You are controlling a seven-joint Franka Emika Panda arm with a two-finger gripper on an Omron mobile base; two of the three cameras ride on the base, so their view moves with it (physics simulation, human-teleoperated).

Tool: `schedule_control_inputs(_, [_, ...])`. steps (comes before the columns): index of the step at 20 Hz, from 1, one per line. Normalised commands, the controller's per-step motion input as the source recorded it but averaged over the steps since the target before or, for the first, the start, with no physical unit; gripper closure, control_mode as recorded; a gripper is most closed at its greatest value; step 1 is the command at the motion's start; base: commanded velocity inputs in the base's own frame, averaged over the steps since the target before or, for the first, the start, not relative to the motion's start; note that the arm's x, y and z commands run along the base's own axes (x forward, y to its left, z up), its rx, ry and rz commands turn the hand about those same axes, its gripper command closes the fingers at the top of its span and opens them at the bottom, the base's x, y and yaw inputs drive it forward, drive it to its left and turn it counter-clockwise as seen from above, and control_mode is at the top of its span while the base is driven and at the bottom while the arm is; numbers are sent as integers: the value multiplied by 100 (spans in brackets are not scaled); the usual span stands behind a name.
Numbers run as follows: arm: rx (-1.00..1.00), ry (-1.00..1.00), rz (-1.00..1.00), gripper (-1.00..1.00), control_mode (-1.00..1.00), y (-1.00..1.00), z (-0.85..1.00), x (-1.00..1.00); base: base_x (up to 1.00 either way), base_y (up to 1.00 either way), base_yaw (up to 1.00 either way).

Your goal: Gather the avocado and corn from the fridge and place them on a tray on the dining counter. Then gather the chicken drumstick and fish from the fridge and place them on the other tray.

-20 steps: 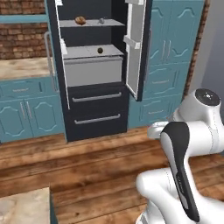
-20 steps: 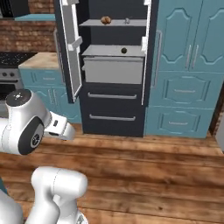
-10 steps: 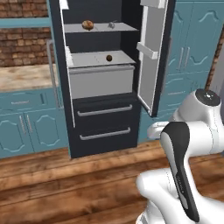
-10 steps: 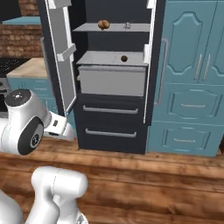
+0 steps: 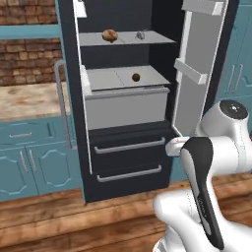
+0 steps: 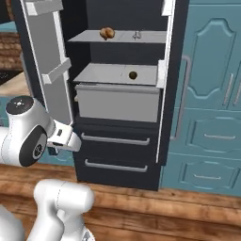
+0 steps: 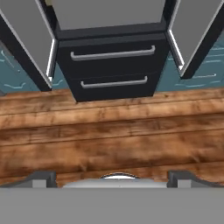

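— Wood planks (image 7: 113,131) run underfoot, warm brown, knotty and streaked, right up to the fridge (image 5: 128,162). What's nearest you?

— The gripper (image 7: 112,177), hanging high over those planks, still well back from the fridge. Its two dark finger tips (image 7: 41,177) stand spread as wide as they go, with nothing between them but floor.

— And the fridge itself?

— Tall, charcoal-black, matte. Both doors are swung open, pale grey inside with moulded bins. At the bottom sit two flat black drawers (image 7: 111,65), each with a long grey bar handle. Above them a boxy pale grey crisper bin (image 6: 117,101) juts forward.

— Any food?

— On the smooth grey shelf atop that bin, a small dark round ball, the avocado (image 5: 136,77), sits alone toward the right. One shelf higher, the chicken drumstick (image 5: 109,35) is lumpy and glossy golden-brown at the left; beside it, to the right, lies a thin silvery thing, the fish (image 5: 140,35), too small to make out well.

— Around the fridge?

— Teal panelled cabinets (image 6: 212,108) on either side, a beige stone counter (image 5: 27,101) to its left, red brick wall (image 5: 24,59) behind that.
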Motion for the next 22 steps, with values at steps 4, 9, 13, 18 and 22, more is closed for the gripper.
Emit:
schedule_control_inputs(4, [0, 0, 0, -100, 100, 0, 0, 0, 88, -17, 7])
schedule_control_inputs(9, [0, 0, 0, -100, 100, 0, 0, 0, 86, -16, 7])
schedule_control_inputs(13, [0, 0, 0, -100, 100, 0, 0, 0, 85, -13, 5])
schedule_control_inputs(18, [0, 0, 0, -100, 100, 0, 0, 0, 82, -18, 5])
schedule_control_inputs(22, [0, 0, 0, -100, 100, 0, 0, 0, 76, -19, 4])
